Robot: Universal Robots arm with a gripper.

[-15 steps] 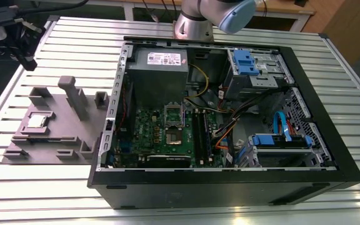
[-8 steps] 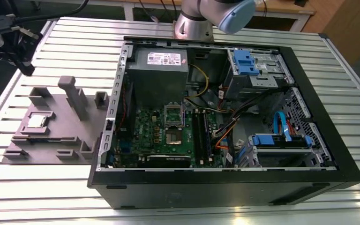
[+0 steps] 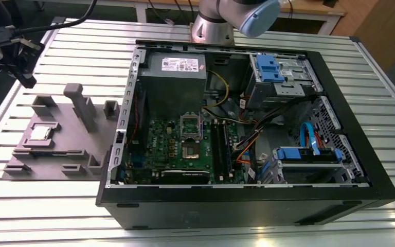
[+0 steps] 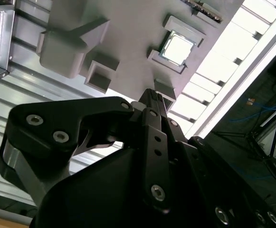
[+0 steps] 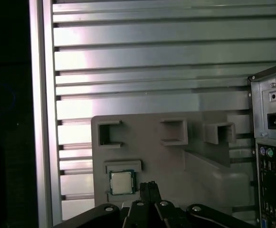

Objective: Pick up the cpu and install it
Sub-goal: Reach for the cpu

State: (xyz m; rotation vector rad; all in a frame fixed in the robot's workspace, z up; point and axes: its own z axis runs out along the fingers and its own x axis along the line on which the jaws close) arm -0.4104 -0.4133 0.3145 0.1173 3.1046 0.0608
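My pincer (image 4: 153,96) clenched, nothing in it, hanging near grey fixture (image 4: 128,28). Cpu (image 4: 178,49) lies flat in fixture pocket, apart from my tips. Open PC case (image 3: 348,154) on exterior view's right.

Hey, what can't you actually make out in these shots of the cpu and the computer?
1. cpu top: washed out by glare in the second wrist view, no surface detail.
2. cpu underside: hidden, since it lies flat in the grey fixture.
3. Motherboard socket: too small in the exterior view to tell its state.
4. Part of the fixture: covered by the gripper in the first wrist view.
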